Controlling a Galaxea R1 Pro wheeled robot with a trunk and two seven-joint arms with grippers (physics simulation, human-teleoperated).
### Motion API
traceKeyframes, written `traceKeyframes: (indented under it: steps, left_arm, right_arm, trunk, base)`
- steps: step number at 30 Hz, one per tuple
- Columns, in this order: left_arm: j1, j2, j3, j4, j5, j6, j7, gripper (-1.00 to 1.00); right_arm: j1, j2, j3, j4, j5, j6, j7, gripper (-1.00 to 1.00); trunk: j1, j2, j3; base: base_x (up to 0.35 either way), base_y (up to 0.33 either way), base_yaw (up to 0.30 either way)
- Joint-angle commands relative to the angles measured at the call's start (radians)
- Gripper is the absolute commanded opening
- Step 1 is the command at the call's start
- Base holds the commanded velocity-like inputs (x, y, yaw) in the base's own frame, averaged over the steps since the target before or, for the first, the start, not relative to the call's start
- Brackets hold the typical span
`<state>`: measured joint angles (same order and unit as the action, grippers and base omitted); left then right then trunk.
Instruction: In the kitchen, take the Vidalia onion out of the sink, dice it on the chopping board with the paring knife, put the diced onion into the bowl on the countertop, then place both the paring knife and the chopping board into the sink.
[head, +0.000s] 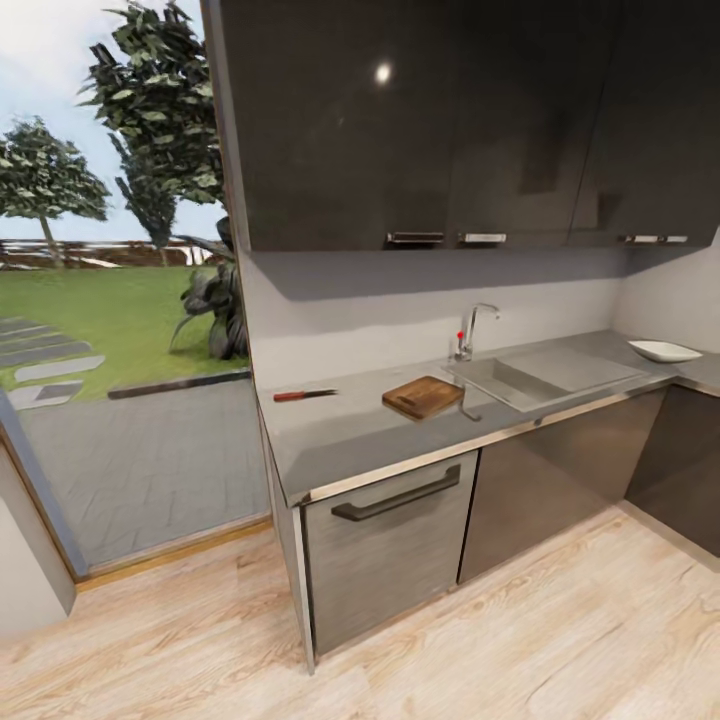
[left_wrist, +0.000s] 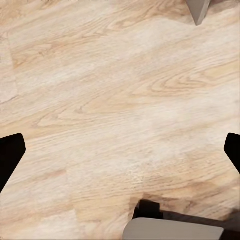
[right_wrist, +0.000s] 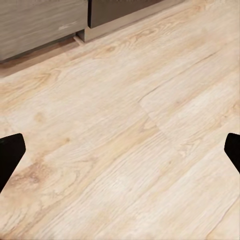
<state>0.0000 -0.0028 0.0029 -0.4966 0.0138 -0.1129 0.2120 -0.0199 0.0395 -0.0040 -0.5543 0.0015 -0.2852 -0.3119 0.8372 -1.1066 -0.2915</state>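
Chopping board (head: 423, 396): lies flat on the countertop (head: 350, 435), just beside the sink's near-left corner.
Paring knife (head: 304, 395): at 9 o'clock of the board, apart from it, red handle pointing away from the board.
Sink (head: 545, 377): at 3 o'clock of the board; tap (head: 472, 330) with red knob at its back-left corner.
Vidalia onion: cannot tell.
Bowl (head: 664, 351): white, at 3 o'clock of the sink, near the counter's corner.
Drawer handle (head: 396, 495): dark bar at 6 o'clock of the board.
Left gripper (left_wrist: 120, 152): fingers spread wide, holding nothing, over wooden floor (left_wrist: 115, 100).
Right gripper (right_wrist: 120, 152): fingers spread wide, holding nothing, over floor near the cabinet base (right_wrist: 45, 22).
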Motion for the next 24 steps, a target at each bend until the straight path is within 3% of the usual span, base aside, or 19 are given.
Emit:
traceKeyframes:
  steps: [1,24]
  left_arm:
    - [0.000,0.000,0.000,-0.001,0.002,-0.002,0.003,1.00]
    - [0.000,0.000,0.000,0.000,0.002,-0.002,0.003,1.00]
  right_arm:
    - [0.000,0.000,0.000,0.001,0.000,-0.003,-0.003,1.00]
    - [-0.001,0.000,0.001,0.001,0.000,-0.003,-0.003,1.00]
  trunk:
    - [-0.004,0.007,0.002]
    - [-0.092,0.168,0.074]
  base:
    - [0.000,0.000,0.000]
    - [0.000,0.000,0.000]
